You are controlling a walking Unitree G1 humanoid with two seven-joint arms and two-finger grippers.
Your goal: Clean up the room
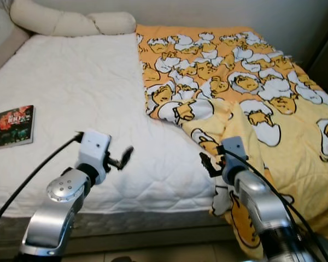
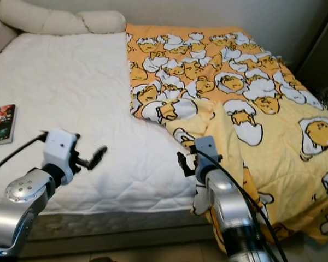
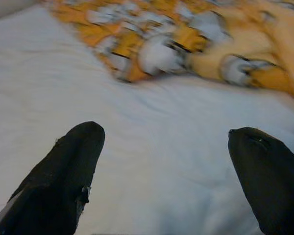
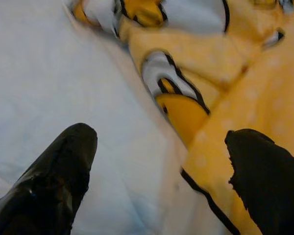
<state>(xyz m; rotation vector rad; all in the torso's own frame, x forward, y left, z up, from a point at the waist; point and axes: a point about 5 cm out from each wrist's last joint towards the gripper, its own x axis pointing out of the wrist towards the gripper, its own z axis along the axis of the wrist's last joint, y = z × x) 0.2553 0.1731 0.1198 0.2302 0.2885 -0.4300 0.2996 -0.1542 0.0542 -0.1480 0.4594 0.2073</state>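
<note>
A yellow blanket printed with cartoon eggs lies rumpled over the right half of the bed. The right hand hovers at its edge, fingers apart. The left hand hangs spread above the bare mattress. A book (cover lettering too small to read) rests left.

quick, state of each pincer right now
Left pincer: open, empty, over the white mattress.
Right pincer: open, empty, at the edge of the yellow blanket.
</note>
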